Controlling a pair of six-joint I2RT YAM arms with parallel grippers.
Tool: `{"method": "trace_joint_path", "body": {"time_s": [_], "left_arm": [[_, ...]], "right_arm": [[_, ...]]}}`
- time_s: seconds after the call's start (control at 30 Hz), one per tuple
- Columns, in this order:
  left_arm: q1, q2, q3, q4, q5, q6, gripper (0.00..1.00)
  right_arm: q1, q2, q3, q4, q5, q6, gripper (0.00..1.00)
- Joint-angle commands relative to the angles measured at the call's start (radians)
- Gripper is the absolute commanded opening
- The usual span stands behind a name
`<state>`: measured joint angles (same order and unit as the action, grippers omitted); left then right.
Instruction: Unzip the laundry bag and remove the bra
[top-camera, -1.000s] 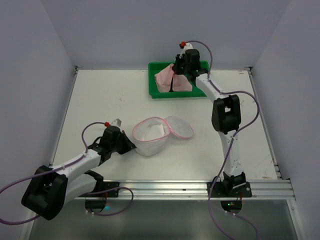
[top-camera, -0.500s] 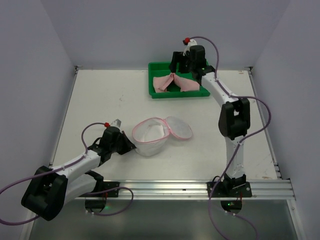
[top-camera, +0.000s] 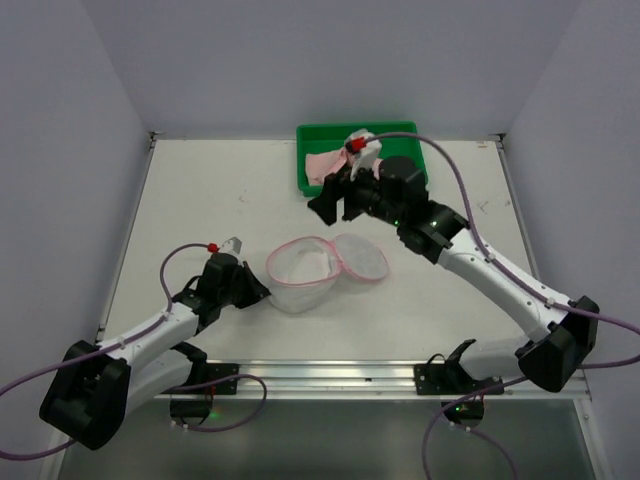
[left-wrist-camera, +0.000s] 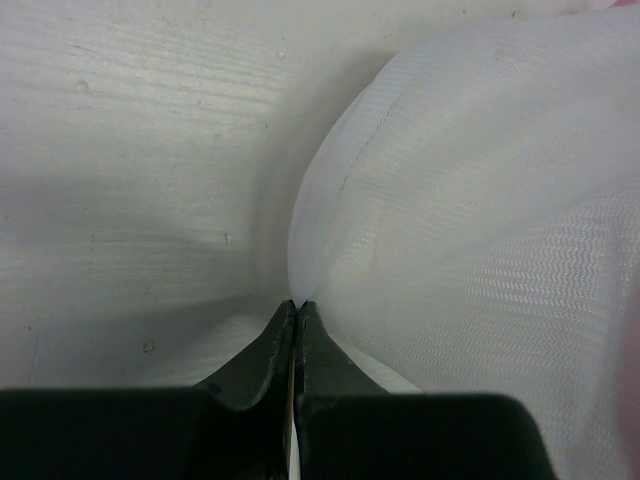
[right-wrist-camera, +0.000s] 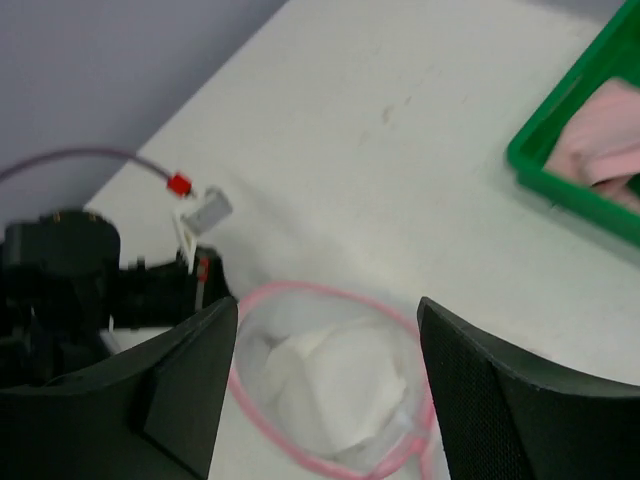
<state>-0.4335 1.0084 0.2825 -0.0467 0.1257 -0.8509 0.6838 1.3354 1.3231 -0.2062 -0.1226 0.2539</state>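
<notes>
On the table (top-camera: 200, 200), unzipped pink-rimmed white mesh laundry bag (top-camera: 305, 268), left gripper (left-wrist-camera: 297, 306) pinching it, right gripper (top-camera: 335, 205) wide.

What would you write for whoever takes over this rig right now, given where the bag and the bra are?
Left gripper: jaws shut on a pinch of the laundry bag mesh at its left side.
Right gripper: jaws open, holding nothing, hovering between the green tray and the bag.
Laundry bag: unzipped, its round lid flopped open beside it.
Bra: lying in the green tray, out of the bag.
Done: unzipping and removal of the bra.
Left: probably taking out the white cloth still in the bag, then letting go of the mesh and drawing both arms back.
</notes>
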Motion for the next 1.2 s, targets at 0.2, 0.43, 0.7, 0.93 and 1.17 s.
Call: {"method": "trace_joint_path", "body": {"time_s": [0.2,0.43,0.7,0.93,1.17], "left_arm": [[-0.002,-0.056,0.009,0.010,-0.032,0.065,0.00],[-0.002,-0.070,-0.006,0.024,-0.024,0.064,0.00],[-0.002,-0.067,-0.026,0.028,-0.029,0.052,0.00],[-0.002,-0.039,-0.034,0.064,-0.031,0.050,0.00],[-0.002,-0.040,-0.034,0.065,-0.029,0.046,0.00]], "right_arm": [[0.270,0.157,-0.189,0.010,0.100,0.100,0.70],[0.307,0.315,-0.183,0.021,0.162,0.139,0.72],[0.307,0.326,-0.211,-0.012,0.161,0.133,0.75],[0.307,0.154,-0.213,-0.056,0.230,0.093,0.78],[0.290,0.197,-0.168,-0.104,0.348,0.045,0.70]]}}
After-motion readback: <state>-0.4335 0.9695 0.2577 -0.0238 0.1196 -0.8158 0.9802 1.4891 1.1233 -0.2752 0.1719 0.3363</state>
